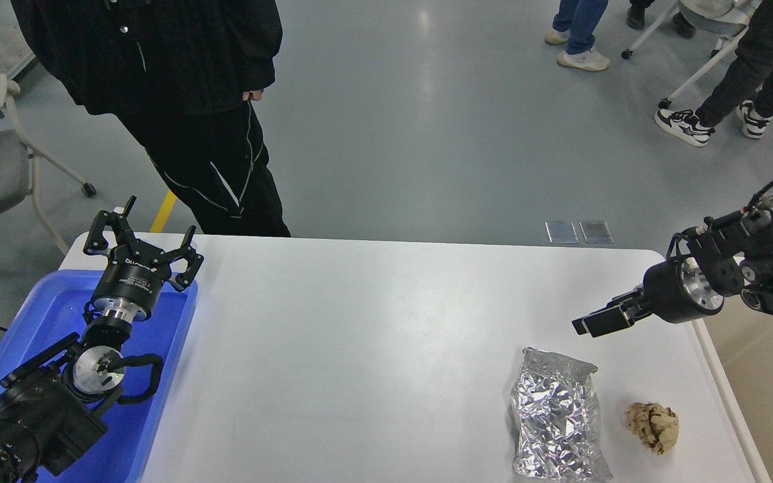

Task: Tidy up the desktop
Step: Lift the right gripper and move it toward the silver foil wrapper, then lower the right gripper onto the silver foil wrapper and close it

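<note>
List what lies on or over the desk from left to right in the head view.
Blue tray → left gripper → bare desktop → foil bag → right gripper → crumpled paper ball.

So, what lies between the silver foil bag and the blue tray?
Only bare desktop between the foil bag and the blue tray, in the head view.

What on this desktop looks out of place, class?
Two bits of litter sit near the right front of the desktop: a crinkled silver foil bag and, apart to its right, a crumpled brown paper ball.
</note>
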Controlling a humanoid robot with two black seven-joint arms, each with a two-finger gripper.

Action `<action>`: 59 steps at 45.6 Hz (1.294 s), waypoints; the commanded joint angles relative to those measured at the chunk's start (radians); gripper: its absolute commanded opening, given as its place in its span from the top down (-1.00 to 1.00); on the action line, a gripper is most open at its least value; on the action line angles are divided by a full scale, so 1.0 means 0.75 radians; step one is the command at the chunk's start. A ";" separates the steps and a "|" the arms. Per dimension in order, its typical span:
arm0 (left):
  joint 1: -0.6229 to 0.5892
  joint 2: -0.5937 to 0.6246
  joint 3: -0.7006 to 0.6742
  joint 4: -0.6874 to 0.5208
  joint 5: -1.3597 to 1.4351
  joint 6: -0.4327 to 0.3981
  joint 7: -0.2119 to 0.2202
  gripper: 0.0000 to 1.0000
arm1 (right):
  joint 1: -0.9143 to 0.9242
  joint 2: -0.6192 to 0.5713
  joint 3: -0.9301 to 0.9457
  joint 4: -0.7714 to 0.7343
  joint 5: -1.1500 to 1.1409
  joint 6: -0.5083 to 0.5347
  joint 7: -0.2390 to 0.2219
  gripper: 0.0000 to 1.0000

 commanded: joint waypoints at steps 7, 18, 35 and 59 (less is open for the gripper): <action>0.000 0.000 0.000 0.000 0.000 -0.002 0.000 -1.00 | -0.134 -0.233 0.089 0.166 0.085 0.071 -0.003 -1.00; 0.000 0.000 0.000 0.000 0.000 0.000 0.000 -1.00 | -0.355 -0.292 0.244 0.153 0.341 0.073 -0.030 -1.00; 0.000 0.000 0.000 0.000 0.000 0.000 0.000 -1.00 | -0.590 -0.256 0.308 0.059 0.392 -0.045 -0.079 -1.00; 0.000 0.000 0.000 0.000 0.000 0.000 0.000 -1.00 | -0.643 -0.164 0.359 0.043 0.386 -0.055 -0.079 -1.00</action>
